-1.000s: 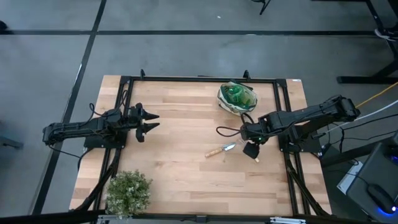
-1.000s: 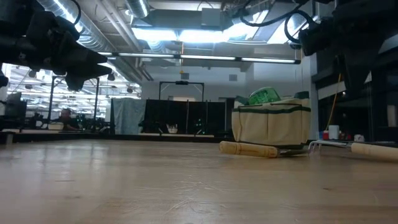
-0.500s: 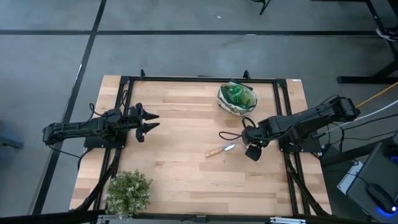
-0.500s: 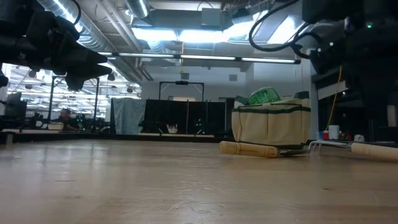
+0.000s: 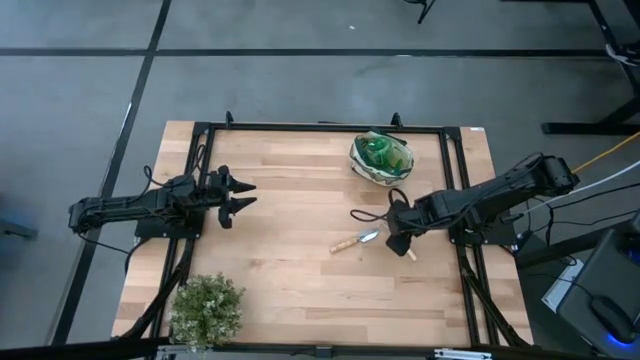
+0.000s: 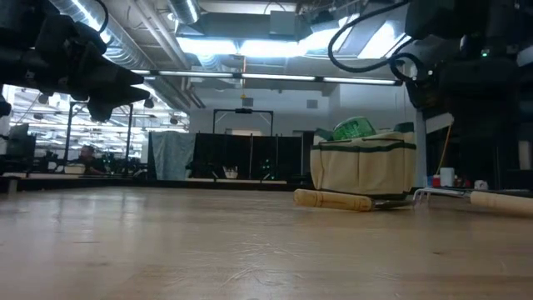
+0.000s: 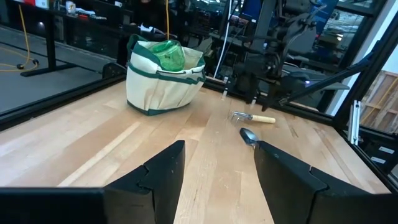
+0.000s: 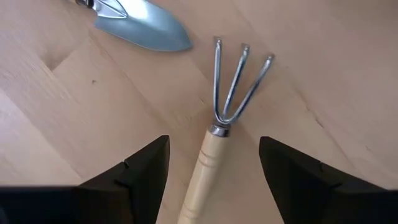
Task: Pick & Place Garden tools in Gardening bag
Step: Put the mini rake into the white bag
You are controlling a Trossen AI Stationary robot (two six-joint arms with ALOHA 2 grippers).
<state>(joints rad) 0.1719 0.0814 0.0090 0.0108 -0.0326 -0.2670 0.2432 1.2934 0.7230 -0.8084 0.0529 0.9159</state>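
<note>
Wooden tabletop unchanged; right tool (image 8: pixel 211 171), open, has lowered over rake (image 8: pixel 217 134); left tool (image 7: pixel 217 171) open.

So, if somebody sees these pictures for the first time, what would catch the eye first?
Probably the right gripper, open and poised directly above the wooden-handled rake, with the trowel lying just beside it on the table. Next, the gardening bag near the table's far edge, with something green already inside. The left gripper waits open on the left side, and a bushy plant stands at the near left corner.

Bushy plant (image 5: pixel 206 308) on wooden table (image 5: pixel 290 190).
</note>
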